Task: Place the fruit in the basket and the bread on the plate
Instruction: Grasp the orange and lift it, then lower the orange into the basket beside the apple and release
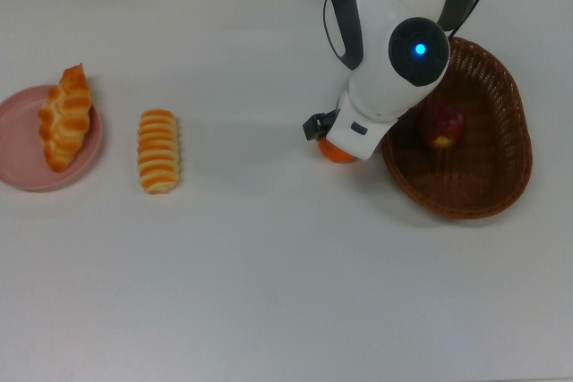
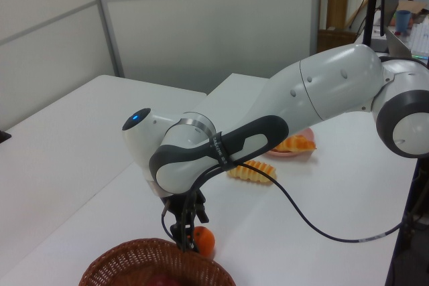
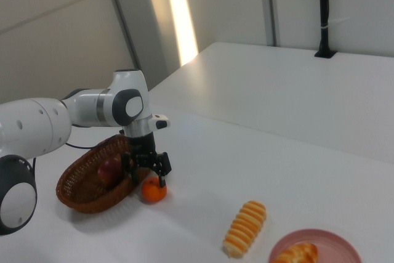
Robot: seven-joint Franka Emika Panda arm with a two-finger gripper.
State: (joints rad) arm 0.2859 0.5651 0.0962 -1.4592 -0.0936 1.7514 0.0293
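The black two-finger gripper (image 3: 146, 175) hung straight down over the bright round orange (image 3: 154, 191), its spread fingers straddling the fruit's top, not visibly clamped. The orange sat on the white worktop (image 1: 286, 266) just beside the large oval brown wicker basket (image 1: 501, 176), on the top view's left of it. The dark red apple (image 1: 442, 126) lay inside the basket. The knobbly golden croissant-like pastry (image 1: 64, 117) rested on the round pink plate (image 1: 18, 145); the ridged striped roll (image 1: 158, 150) lay on the worktop just beside the plate.
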